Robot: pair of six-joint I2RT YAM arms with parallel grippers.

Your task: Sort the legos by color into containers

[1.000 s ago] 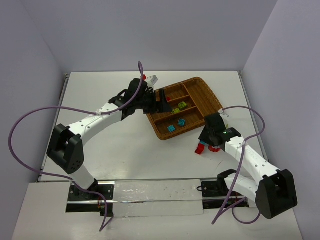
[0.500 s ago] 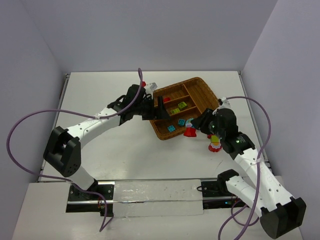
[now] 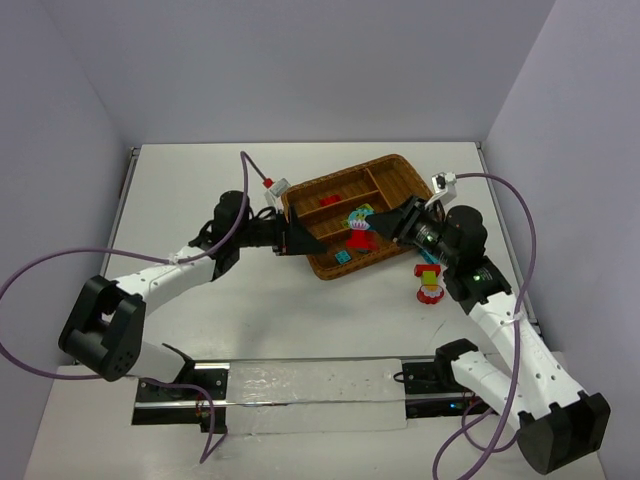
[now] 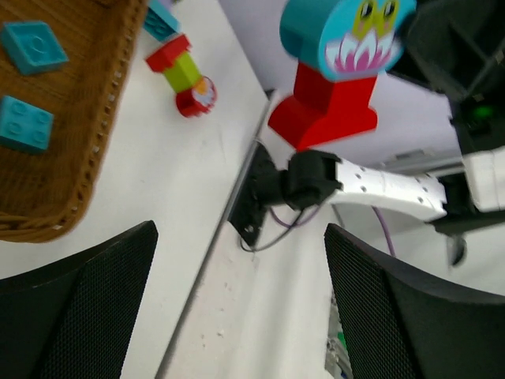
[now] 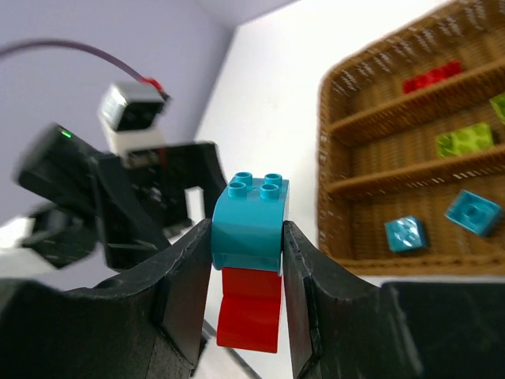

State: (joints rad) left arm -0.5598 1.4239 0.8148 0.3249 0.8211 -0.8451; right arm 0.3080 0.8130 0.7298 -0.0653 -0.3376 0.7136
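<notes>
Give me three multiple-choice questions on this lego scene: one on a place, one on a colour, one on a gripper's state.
1. Where is the small red-and-green stack? A on the table beside the tray; B inside the tray; C on the floor.
2. The held piece in the right gripper is topped with: A purple; B cyan; C yellow.
3. The left gripper is: A shut on a brick; B open, empty; C shut on the tray.
Answers: A, it stands outside the wicker rim; B, cyan sits above red; B, its fingers are wide apart.

Bright, even light, faint soft shadows; wrist views slightly blurred, right tool [image 5: 247, 237] dark and unfocused.
</notes>
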